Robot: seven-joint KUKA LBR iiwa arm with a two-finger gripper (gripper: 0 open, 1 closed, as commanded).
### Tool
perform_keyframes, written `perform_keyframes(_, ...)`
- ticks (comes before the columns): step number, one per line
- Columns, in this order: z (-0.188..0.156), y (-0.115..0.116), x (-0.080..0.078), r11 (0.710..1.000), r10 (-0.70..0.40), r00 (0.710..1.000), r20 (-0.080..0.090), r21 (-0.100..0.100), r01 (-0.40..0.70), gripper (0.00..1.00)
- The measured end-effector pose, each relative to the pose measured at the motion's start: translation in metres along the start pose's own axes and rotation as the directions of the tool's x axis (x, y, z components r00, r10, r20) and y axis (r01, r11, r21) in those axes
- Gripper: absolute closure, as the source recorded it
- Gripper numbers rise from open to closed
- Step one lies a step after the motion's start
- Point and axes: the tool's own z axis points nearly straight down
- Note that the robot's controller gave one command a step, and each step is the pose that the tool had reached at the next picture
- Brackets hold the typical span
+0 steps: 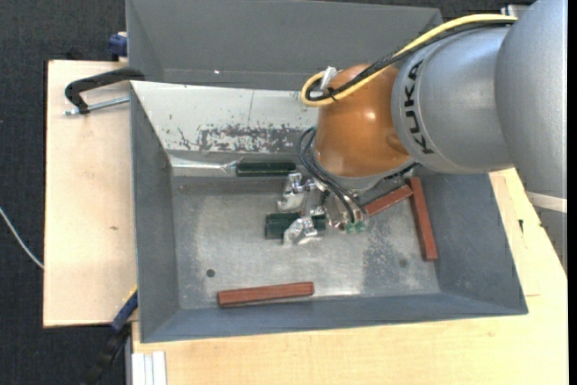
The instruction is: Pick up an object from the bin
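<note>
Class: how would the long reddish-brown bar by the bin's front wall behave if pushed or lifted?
The reddish-brown bar looks straight and square-edged: probably stiff. Lying flat, it would likely slide, not roll. Gripped at one end, it might tilt.

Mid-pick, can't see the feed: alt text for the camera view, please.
The gripper hangs low over the middle of the grey bin, right beside a small dark green block. A second dark green piece lies by the back wall; a reddish-brown bar lies along the front wall and a second bar at the right.
</note>
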Motion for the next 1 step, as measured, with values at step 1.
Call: perform_keyframes(1,-0.1241,-0.0197,0.0016,1.0,-0.003,1.0,0.001,0.004,0.003,1.0)
